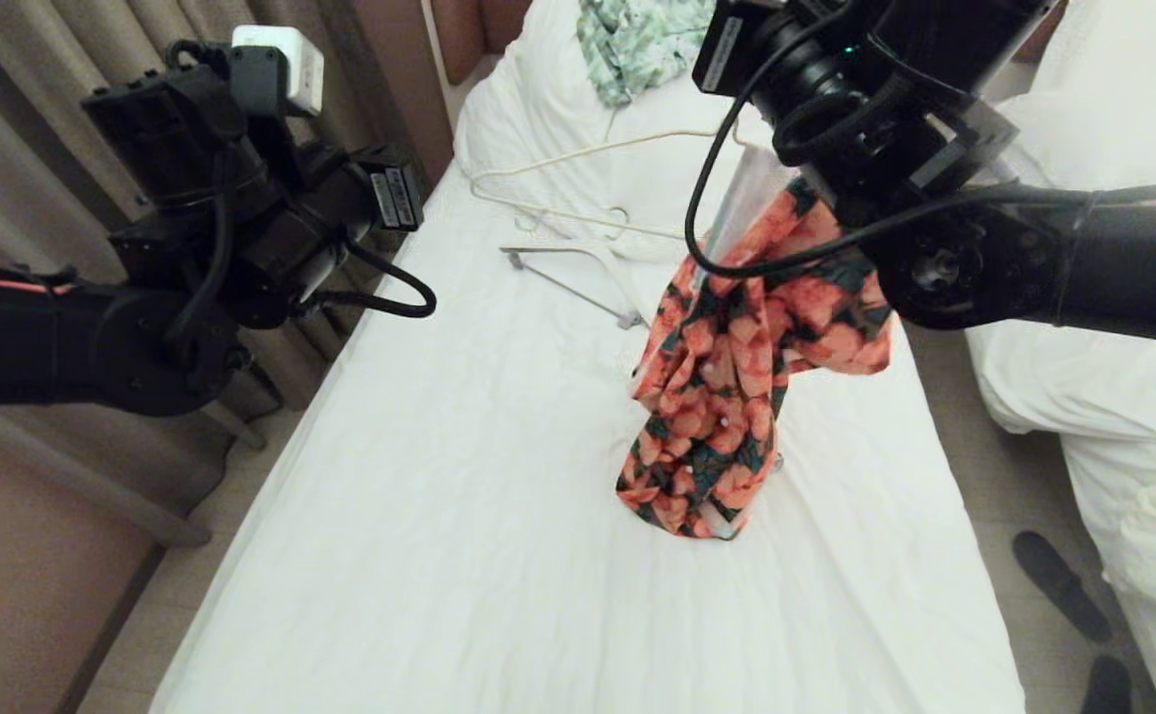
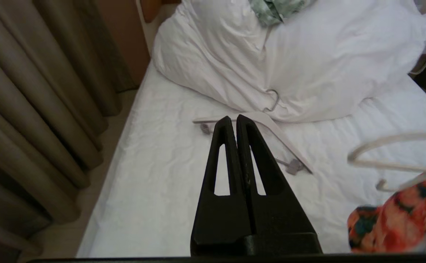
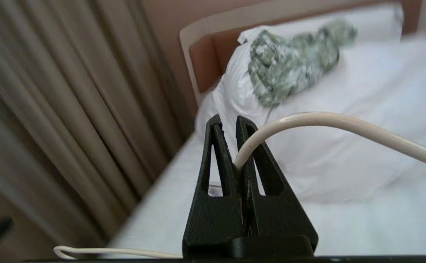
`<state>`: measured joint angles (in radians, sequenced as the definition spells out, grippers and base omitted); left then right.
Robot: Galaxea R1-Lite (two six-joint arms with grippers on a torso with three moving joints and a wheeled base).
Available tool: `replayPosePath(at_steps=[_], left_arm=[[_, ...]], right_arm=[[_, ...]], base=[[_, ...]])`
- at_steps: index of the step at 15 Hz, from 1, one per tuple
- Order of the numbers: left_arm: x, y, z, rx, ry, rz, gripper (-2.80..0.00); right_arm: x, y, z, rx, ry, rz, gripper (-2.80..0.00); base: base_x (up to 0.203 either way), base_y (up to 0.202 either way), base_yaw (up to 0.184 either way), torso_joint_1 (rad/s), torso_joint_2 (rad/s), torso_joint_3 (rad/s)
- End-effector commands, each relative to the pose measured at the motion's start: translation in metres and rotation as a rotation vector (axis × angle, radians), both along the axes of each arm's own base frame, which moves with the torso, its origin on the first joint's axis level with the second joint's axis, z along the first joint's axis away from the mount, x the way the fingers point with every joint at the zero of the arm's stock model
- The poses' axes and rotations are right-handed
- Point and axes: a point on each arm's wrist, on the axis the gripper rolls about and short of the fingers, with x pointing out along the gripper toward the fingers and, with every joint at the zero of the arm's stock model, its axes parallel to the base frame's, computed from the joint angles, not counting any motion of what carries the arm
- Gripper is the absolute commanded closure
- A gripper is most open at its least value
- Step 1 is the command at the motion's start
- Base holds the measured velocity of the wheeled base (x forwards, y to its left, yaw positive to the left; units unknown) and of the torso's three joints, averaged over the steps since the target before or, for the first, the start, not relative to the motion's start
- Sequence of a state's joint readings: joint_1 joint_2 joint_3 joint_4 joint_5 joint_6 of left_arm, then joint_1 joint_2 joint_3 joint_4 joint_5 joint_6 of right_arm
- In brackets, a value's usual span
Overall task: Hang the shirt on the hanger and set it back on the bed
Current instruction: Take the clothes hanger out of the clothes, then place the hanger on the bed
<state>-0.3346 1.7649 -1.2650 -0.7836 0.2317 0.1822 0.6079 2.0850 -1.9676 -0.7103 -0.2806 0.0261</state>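
Right wrist view: right end effector (image 3: 231, 122) clamps the hanger (image 3: 330, 122).

From my remote station, I see the bed (image 1: 459, 476), a long single with a smooth white sheet, running away toward its headboard. A bunched white duvet (image 1: 538, 109) heaps at the head, with a green-and-white leafy garment (image 1: 637, 40) lying on top. Just below the heap, a thicker white hanger (image 1: 578, 273) with a grey bar rests flat on the sheet. The flowered shirt's (image 1: 717, 397) lower end touches the sheet mid-bed.
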Motion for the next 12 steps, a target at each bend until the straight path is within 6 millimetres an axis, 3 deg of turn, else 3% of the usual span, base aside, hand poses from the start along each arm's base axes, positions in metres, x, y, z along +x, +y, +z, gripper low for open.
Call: replayPosePath(at_steps=[1, 3, 7, 9, 12], left_arm=[[0.001, 0.007, 0.005, -0.006, -0.018, 0.022, 0.00], [0.001, 0.008, 0.006, -0.007, -0.020, 0.023, 0.00], [0.001, 0.007, 0.007, -0.007, -0.025, 0.017, 0.00], [0.000, 0.007, 0.007, -0.007, -0.026, 0.016, 0.00], [-0.002, 0.007, 0.009, -0.009, -0.029, 0.019, 0.00]], right_arm=[[0.013, 0.008, -0.018, 0.132, 0.061, 0.047, 0.00], [0.026, 0.015, -0.036, 0.229, 0.080, 0.041, 0.00], [0.036, 0.022, -0.057, 0.224, 0.127, 0.026, 0.00], [0.042, 0.019, -0.080, 0.098, 0.298, -0.027, 0.00], [0.052, -0.001, -0.117, -0.130, 0.622, -0.134, 0.00]], base=[[0.000, 0.000, 0.000, 0.000, 0.00, 0.000], [0.000, 0.000, 0.000, 0.000, 0.00, 0.000], [0.000, 0.000, 0.000, 0.000, 0.00, 0.000], [0.000, 0.000, 0.000, 0.000, 0.00, 0.000], [0.000, 0.000, 0.000, 0.000, 0.00, 0.000]])
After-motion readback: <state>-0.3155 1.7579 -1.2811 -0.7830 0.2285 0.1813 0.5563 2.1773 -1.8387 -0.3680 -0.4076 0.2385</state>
